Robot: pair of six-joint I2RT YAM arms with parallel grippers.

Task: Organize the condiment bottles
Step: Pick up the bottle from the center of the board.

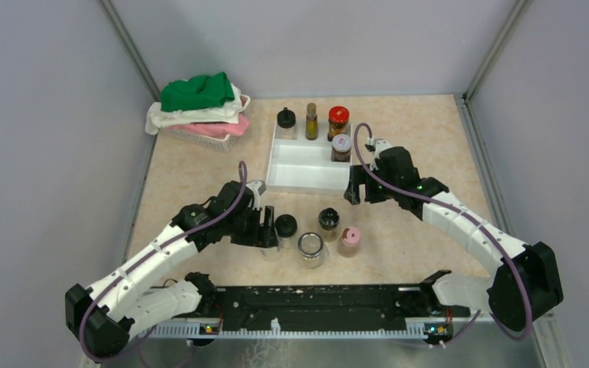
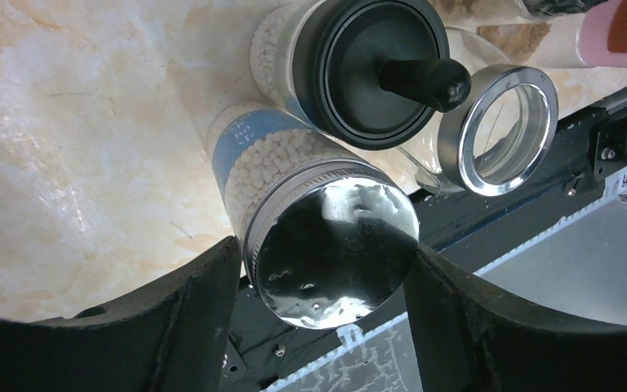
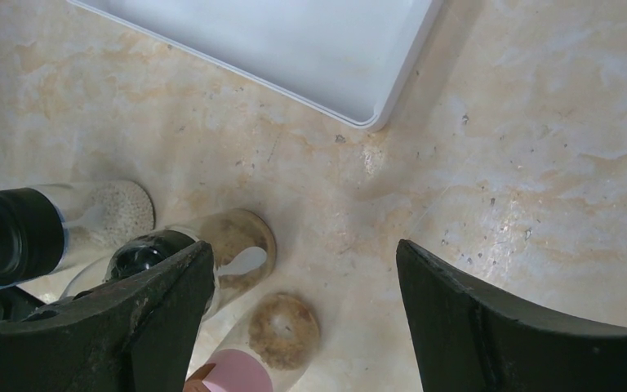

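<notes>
Several condiment bottles stand in the white stepped tray [image 1: 307, 172]: a black-capped bottle [image 1: 286, 119], a slim amber bottle [image 1: 311, 120], a red-capped jar [image 1: 338, 117] and a white-red-capped jar [image 1: 341, 146]. On the table are a black-capped jar [image 1: 285, 227], a silver-ringed jar [image 1: 310, 249], a second black-capped jar [image 1: 328, 220] and a pink-capped bottle [image 1: 350, 240]. My left gripper [image 1: 267, 231] [image 2: 322, 245] is open at a silver-capped jar [image 2: 286, 159], which stands on the table. My right gripper [image 1: 350, 192] [image 3: 302, 269] is open and empty, above the table by the tray's front right corner [image 3: 367, 118].
A white basket of folded cloths [image 1: 199, 115] stands at the back left. Grey walls close in three sides. A black rail [image 1: 314, 303] runs along the near edge. In the right wrist view the pink-capped bottle [image 3: 253, 359] is below the jaws.
</notes>
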